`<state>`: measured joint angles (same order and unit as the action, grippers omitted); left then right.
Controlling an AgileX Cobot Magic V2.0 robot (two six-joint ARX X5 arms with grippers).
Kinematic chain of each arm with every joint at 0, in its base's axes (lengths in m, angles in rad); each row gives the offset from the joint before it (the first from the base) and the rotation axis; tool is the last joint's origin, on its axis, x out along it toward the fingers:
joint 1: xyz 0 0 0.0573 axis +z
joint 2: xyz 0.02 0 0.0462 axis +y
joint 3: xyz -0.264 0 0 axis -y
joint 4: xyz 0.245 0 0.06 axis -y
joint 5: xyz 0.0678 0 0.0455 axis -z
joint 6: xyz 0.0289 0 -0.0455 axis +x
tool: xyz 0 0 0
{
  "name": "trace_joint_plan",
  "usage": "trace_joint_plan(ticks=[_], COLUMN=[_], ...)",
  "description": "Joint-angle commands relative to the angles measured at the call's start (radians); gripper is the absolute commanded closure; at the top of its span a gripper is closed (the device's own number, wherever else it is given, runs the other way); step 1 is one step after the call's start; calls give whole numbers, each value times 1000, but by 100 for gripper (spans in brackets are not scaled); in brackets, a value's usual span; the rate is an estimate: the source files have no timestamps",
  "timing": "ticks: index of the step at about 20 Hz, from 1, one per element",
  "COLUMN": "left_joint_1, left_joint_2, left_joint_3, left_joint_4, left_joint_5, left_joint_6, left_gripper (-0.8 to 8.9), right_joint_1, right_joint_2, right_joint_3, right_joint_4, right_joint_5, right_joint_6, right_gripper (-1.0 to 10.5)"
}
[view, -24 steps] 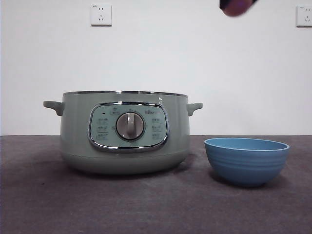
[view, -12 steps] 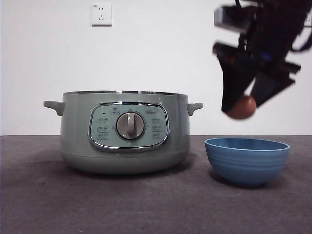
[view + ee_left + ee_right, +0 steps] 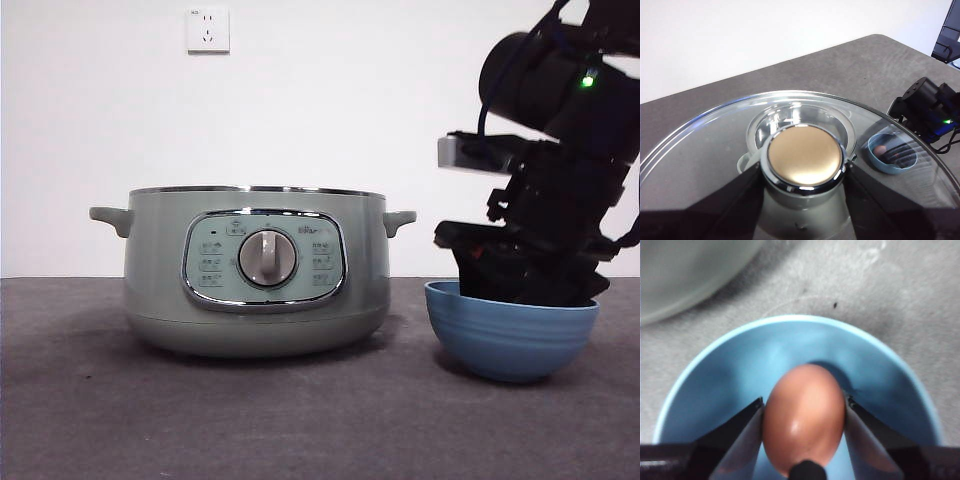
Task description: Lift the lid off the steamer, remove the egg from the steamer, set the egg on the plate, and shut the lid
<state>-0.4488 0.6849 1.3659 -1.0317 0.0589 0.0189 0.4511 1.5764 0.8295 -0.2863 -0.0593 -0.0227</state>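
The pale green steamer [image 3: 250, 270] stands lidless at left of centre. High above it my left gripper [image 3: 805, 170] is shut on the knob [image 3: 805, 156] of the glass lid [image 3: 705, 145], and the steamer [image 3: 840, 120] shows below through the glass. At right, my right gripper [image 3: 520, 275] reaches down into the blue plate [image 3: 510, 345], its tips hidden behind the rim. In the right wrist view my right gripper [image 3: 804, 405] is shut on the brown egg [image 3: 804, 420], low inside the plate [image 3: 715, 385]. The egg [image 3: 880, 149] also shows small in the plate [image 3: 891, 165].
A dark grey mat covers the table [image 3: 300, 420]. A white wall with a socket [image 3: 207, 30] stands behind. The steamer's side handle [image 3: 399, 220] sits a short gap left of the right arm [image 3: 560, 150].
The right arm has come down from the top edge with the egg and now has it inside the plate. The steamer and plate have not moved.
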Motion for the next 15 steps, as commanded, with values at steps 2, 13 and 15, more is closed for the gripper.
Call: trace_joint_plan(ticks=[2, 13, 15], left_joint_1=[-1, -1, -1], left_joint_2=[-11, 11, 22], left_joint_3=[15, 15, 15], left_joint_4=[33, 35, 37], left_joint_5=[1, 0, 1], left_joint_6=[11, 11, 11], left_gripper=[822, 822, 822], right_joint_1=[3, 21, 21], right_joint_2=[48, 44, 11], right_joint_3=[-13, -10, -10], right_joint_4=[24, 13, 13], right_joint_5=[-29, -47, -46], right_joint_6=[7, 6, 6], right_gripper=[959, 591, 591])
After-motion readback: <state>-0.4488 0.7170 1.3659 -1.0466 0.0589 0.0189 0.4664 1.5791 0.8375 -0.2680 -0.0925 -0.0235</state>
